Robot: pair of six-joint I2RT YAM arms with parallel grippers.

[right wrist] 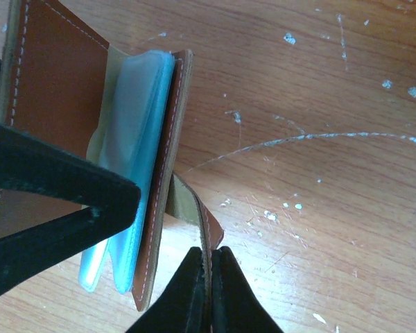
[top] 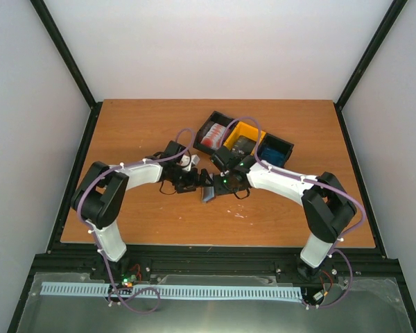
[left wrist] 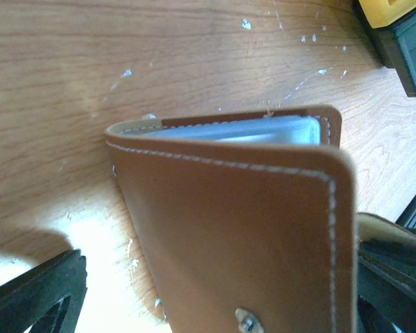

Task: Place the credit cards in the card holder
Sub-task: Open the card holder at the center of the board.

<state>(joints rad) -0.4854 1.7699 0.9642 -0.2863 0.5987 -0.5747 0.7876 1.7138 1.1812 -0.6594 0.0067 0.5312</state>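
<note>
The brown card holder (top: 209, 193) stands on edge at the table's middle, partly open, its grey-blue lining (right wrist: 135, 139) showing. My right gripper (right wrist: 209, 253) is shut on the holder's snap tab (right wrist: 211, 225). My left gripper (left wrist: 218, 305) is open, and the holder's brown cover (left wrist: 236, 229) fills the space between its fingers; one black finger (left wrist: 35, 295) stands apart from the cover. In the right wrist view that left finger (right wrist: 55, 201) crosses in front of the lining. The credit cards lie in bins behind: red-and-white (top: 213, 137), dark (top: 244, 144), blue (top: 273, 150).
Three small bins sit in a row at the back: black (top: 206, 123), yellow (top: 254, 129) and black (top: 289, 147). The yellow bin's corner (left wrist: 395, 10) shows at the left wrist view's top right. The wooden table (top: 125, 132) has white scuffs. Both arms meet over the middle.
</note>
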